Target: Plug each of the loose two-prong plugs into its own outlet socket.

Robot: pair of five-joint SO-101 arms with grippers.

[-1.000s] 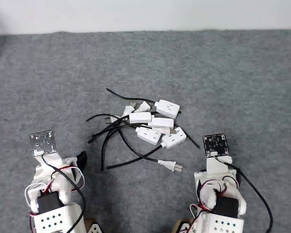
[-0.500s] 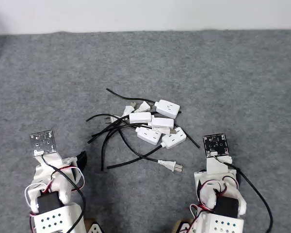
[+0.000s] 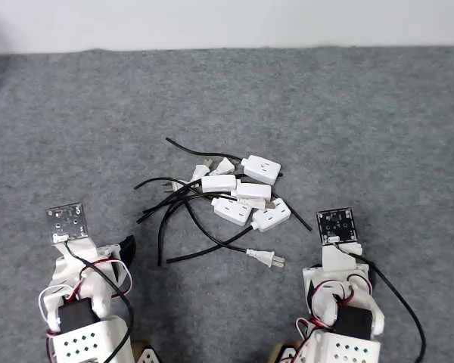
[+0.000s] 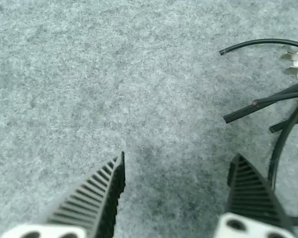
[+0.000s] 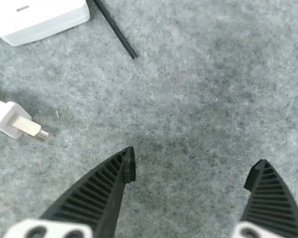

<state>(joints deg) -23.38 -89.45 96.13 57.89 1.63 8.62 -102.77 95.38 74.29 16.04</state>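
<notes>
**K:** Nothing has moved since a second ago. Arms, sockets and cords are all in the same spots.

**R:** Grippers?

**K:** The left gripper (image 4: 179, 155) has its jaws spread wide, nothing between them, grey felt (image 4: 89, 74) underneath. The right gripper (image 5: 196, 155) is the same, wide apart and empty.

**R:** Task parts?

**K:** In the high view the outlet sockets (image 3: 251, 190) are clustered mid-table, touching and overlapping. Black cords (image 3: 174, 200) fan out toward the left arm (image 3: 83, 310). One loose plug (image 3: 266, 259) lies apart from the cluster on the near side, between the arms and closer to the right arm (image 3: 340, 310). It isn't touching either gripper.

**R:** What's unclear?

**K:** I can't count the plugs in the pile because cords cross over them. A couple more plugs (image 3: 224, 165) sit at the far side, partly covered. In the left wrist view a white plug (image 4: 297, 62) is cut off by the frame edge, with only the prongs and a bit of the body in shot. In the right wrist view one socket (image 5: 39, 17) is also cut off, with a cord end (image 5: 114, 29) just beside it.

**R:** Any print?

**K:** Socket faces show slots, but any markings are too small to make out. The square board (image 3: 66, 221) on the left wrist has dots on it, unreadable.
</notes>
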